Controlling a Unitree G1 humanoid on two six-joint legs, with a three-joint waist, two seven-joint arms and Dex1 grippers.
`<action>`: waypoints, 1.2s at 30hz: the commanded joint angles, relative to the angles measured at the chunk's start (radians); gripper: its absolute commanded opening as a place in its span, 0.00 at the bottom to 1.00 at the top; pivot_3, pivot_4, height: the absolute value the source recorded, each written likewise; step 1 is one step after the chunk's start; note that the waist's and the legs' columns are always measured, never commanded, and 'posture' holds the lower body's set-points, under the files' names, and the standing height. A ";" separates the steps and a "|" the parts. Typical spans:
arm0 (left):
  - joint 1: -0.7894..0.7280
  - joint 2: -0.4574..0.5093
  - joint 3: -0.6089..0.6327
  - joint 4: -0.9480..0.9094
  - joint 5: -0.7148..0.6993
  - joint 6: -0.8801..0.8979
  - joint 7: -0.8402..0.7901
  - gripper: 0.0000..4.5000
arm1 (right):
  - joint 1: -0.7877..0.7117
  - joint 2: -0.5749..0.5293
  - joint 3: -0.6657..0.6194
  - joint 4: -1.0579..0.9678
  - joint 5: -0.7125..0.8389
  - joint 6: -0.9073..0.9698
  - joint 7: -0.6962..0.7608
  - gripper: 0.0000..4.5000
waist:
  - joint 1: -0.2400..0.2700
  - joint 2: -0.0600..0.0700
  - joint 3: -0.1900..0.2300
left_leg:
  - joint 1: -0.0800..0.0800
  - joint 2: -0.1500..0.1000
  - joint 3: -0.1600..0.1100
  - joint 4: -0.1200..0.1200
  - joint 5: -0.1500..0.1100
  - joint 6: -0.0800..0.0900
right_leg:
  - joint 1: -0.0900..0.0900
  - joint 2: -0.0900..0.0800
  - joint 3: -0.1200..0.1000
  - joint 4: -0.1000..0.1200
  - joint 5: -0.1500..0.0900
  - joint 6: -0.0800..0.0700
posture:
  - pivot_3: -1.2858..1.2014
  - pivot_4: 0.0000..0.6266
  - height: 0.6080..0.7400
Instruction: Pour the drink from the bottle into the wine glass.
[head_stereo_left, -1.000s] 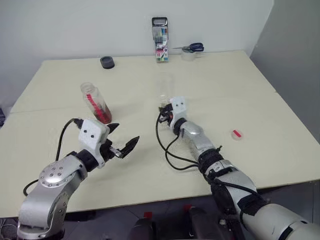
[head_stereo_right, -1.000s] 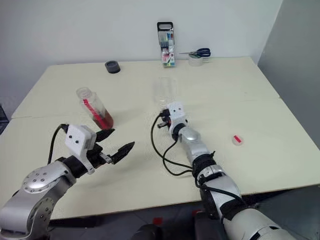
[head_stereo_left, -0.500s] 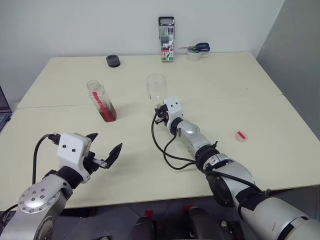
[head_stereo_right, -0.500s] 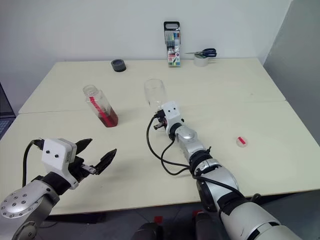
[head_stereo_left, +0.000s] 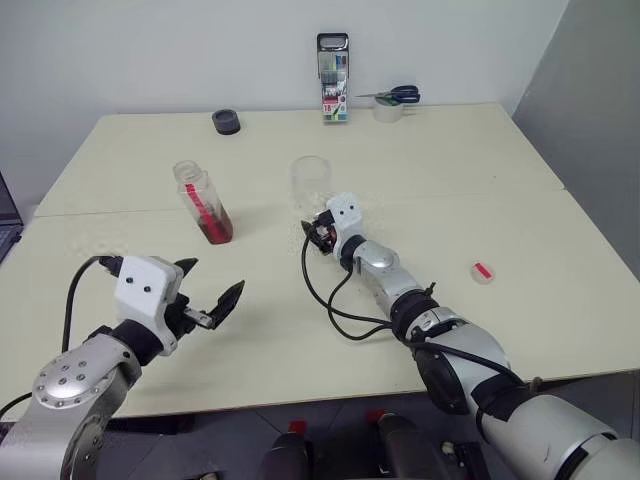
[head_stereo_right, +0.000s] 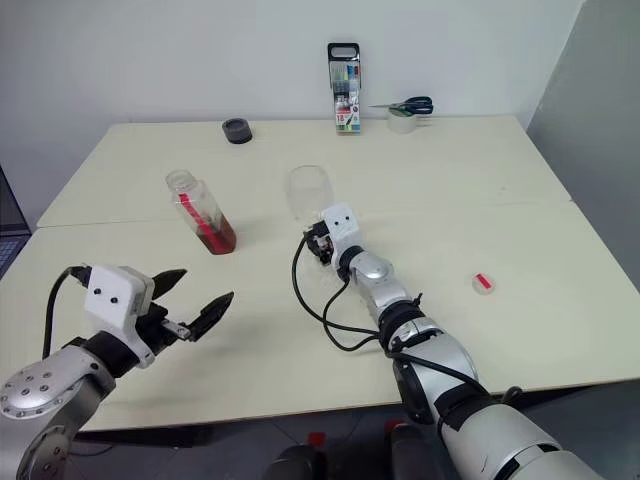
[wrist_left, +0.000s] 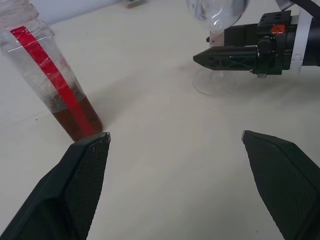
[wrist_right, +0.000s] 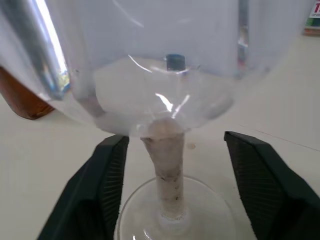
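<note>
The right pincer (wrist_right: 170, 200) stood wide, its two fingers apart on either side of the glass (wrist_right: 165, 100) stem and touching neither side; the right wrist view showed this gap plainly, along with the speckled stem, the round foot on the desk (head_stereo_left: 450, 170) and the clear, rounded bowl with no liquid in it, whereas from the head views the fingers were hidden behind the wrist housing. The left pincer (head_stereo_left: 210, 300) was also wide and held nothing, well above the near left of the desk. Its wrist view caught the right pincer from the side, at the height of the stem, above the foot. The bottle (head_stereo_left: 203, 203) stood on the desk to the left of the glass and well apart from it, uncapped, its long axis leaning slightly with the mouth tipped toward the far left. A red strip ran down its side, and the reddish-brown drink (wrist_left: 77, 112) filled only its lowest part. The glass stood upright, mouth upward, near the middle of the desk. A small red-and-white cap (head_stereo_left: 482, 271) lay to the right. At the far edge were a marker pack (head_stereo_left: 333, 78), scissors (head_stereo_left: 392, 96) on a tape roll (head_stereo_left: 386, 110), and a dark round thing (head_stereo_left: 227, 122).
</note>
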 joint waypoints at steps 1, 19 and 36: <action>-0.022 0.018 -0.002 -0.003 -0.004 -0.014 -0.012 1.00 | -0.017 0.038 0.003 -0.020 -0.012 -0.033 -0.003 0.99 | 0.000 0.000 0.000 | 0.000 0.000 0.000 0.000 0.000 0.000 | 0.000 0.000 0.000 0.000 0.000 0.000 | 0.52 0.24 1.00; -0.277 0.041 -0.002 0.304 0.043 -0.091 -0.008 1.00 | 0.561 -0.398 0.051 -1.241 0.135 0.605 0.364 0.99 | 0.029 0.001 0.001 | -0.002 -0.001 -0.003 0.001 0.000 0.001 | 0.000 -0.001 -0.001 -0.001 0.000 0.001 | 0.52 0.24 1.00; -0.489 -0.068 -0.052 0.508 0.127 -0.161 0.151 1.00 | 0.392 -0.700 -0.103 -1.672 0.713 1.086 0.579 0.99 | 0.037 0.000 0.001 | -0.003 -0.001 -0.004 0.001 -0.001 0.001 | 0.001 -0.002 -0.003 -0.003 0.000 0.001 | 0.52 0.24 1.00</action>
